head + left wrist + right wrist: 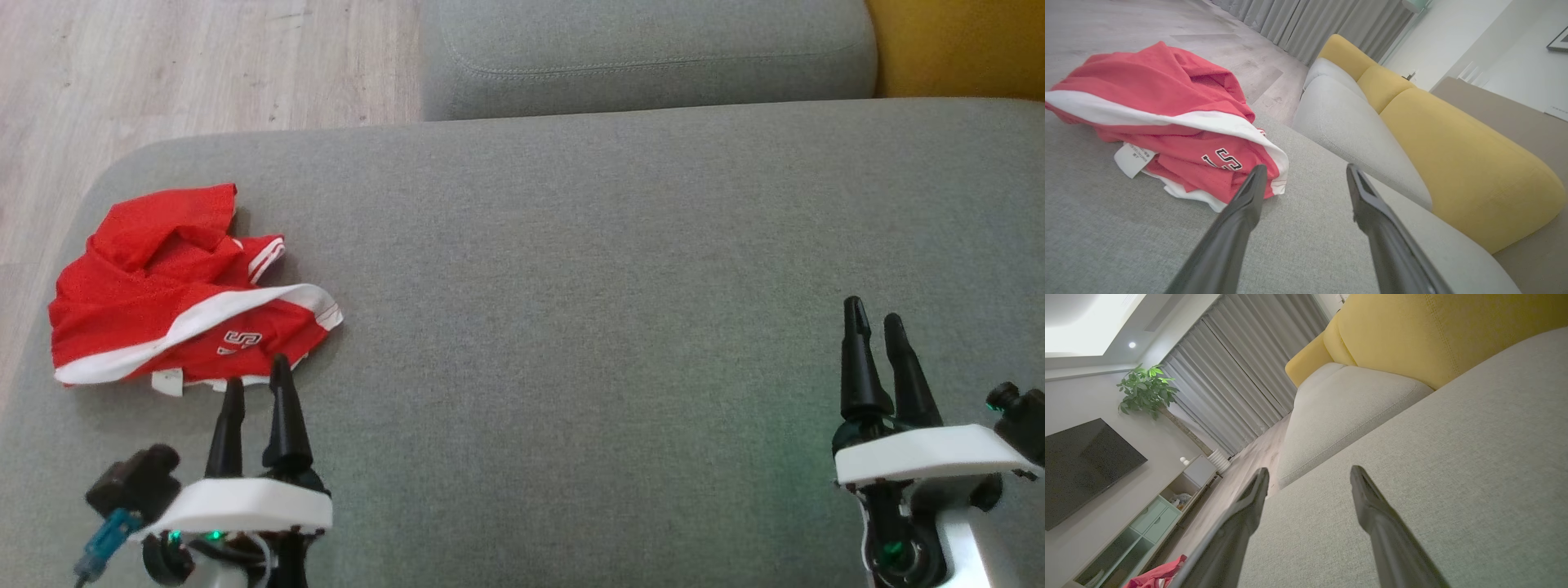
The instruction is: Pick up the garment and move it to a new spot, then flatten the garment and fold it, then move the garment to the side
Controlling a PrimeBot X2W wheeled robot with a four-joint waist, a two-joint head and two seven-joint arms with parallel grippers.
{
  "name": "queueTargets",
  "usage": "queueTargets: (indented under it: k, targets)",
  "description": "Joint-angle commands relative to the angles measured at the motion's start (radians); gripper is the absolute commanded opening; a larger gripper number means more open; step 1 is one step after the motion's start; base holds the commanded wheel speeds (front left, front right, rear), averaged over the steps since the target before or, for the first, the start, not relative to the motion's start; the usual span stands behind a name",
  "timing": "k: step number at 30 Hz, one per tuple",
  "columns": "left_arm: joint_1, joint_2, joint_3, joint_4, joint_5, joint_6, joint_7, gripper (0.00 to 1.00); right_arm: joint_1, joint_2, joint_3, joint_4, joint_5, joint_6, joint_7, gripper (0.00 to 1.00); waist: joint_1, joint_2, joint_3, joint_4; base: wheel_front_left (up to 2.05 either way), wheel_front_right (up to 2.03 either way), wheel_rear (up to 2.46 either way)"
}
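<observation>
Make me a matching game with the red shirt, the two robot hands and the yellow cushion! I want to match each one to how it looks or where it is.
Things:
1. garment
2. left gripper
3. right gripper
4. back cushion

Descriptions:
A. open, above the bare grey seat, far from the garment
B. yellow
C. crumpled, red with white trim
D. open, right next to the garment

Pairs: 1-C, 2-D, 3-A, 4-B

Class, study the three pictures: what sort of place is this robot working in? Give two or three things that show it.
Most likely a home living room: a grey sofa with yellow back cushions, a flat television on the wall above a low cabinet, and long grey curtains beside a potted plant.
</observation>
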Motion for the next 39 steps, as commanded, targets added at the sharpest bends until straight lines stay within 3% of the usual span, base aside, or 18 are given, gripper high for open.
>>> queueTargets:
  k: [1,12,32,35,39]
  targets:
    - [-0.052,0.02,0.01,-0.032,0.025,0.007,-0.011,1.0,-0.056,-0.006,0.018,-0.044,-0.025,0.0,-0.012,1.0,-0.0001,0.0,0.0,0.0,0.0,0.0,0.0]
    - [-0.094,0.087,-0.107,-0.002,0.224,0.08,-0.047,1.0,-0.062,-0.007,0.049,-0.061,-0.202,0.0,-0.047,1.0,-0.0001,0.0,0.002,-0.003,0.0,0.0,0.0]
    - [-0.17,0.173,-0.293,0.045,0.486,0.224,-0.102,1.0,-0.074,-0.008,0.093,-0.084,-0.545,-0.001,-0.103,1.0,-0.0001,0.0,0.011,0.003,0.0,0.0,0.0]
    - [-0.173,0.173,-0.312,0.04,0.492,0.242,-0.114,1.0,-0.074,-0.009,0.096,-0.085,-0.6,-0.001,-0.115,1.0,-0.0001,0.0,0.009,0.005,0.0,0.0,0.0]
    - [-0.158,0.159,-0.292,0.01,0.441,0.241,-0.126,1.0,-0.067,-0.009,0.097,-0.077,-0.592,-0.001,-0.127,1.0,-0.0001,0.0,0.007,0.007,0.0,0.0,0.0]
